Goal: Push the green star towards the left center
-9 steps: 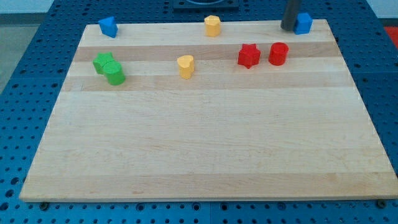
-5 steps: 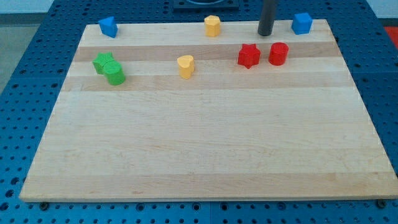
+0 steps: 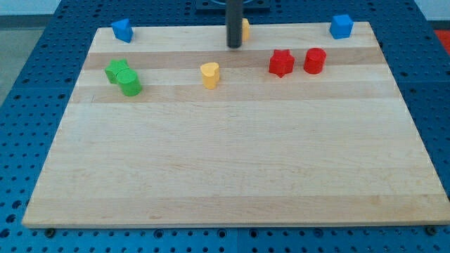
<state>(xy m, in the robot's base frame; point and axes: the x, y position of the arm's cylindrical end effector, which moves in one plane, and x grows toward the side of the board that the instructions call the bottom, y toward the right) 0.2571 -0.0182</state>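
Observation:
The green star lies near the board's left edge in the upper part of the view. A green round block touches it on its lower right. My tip is at the top middle of the board, far to the right of the green star. The rod stands in front of a yellow block and hides most of it.
A yellow heart-shaped block lies below and left of my tip. A red star and a red round block sit to the right. Blue blocks stand at the top left and top right corners of the wooden board.
My tip has moved left along the board's top, from beside the top right blue block to in front of the top yellow block. No block has moved.

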